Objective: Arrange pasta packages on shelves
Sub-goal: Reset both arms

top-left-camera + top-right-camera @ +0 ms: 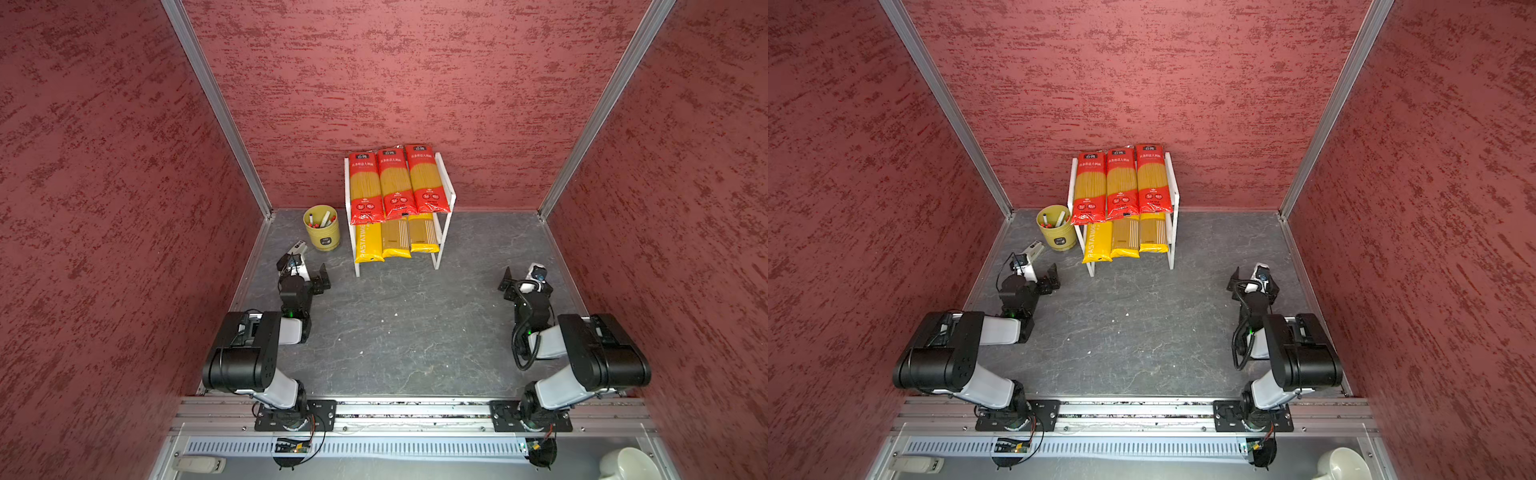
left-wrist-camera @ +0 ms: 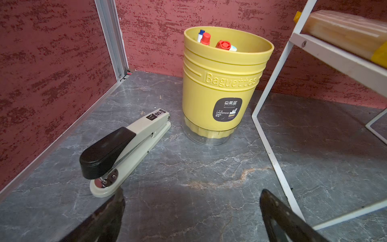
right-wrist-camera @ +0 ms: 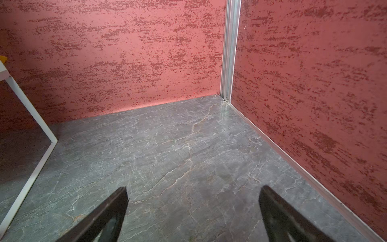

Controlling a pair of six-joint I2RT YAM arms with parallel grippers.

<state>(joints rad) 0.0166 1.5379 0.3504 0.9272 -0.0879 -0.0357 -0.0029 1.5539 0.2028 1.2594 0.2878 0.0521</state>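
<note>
1. The left arm is folded. Its upper link leans back over the base rail, the elbow is raised, and the forearm runs forward and down along the left edge of the table.
2. The left gripper hangs low over the table with its jaws spread wide and nothing between them. It faces the back-left corner. A stapler lies just beside one finger; whether they touch I cannot tell. The yellow cup of pens stands ahead.
3. The right arm mirrors that fold on the right side, elbow up and forearm sloping forward.
4. The right gripper is also spread wide and holds nothing. It is low over the table, facing the back-right corner, and well apart from the rack.
5. The rack stands against the back wall, just beside the cup. In both top views, three red-ended packages lie side by side on its top board, their near ends overhanging the front edge.
6. Three yellow packages lie side by side on the lower tier, their near ends poking out in front.
</note>
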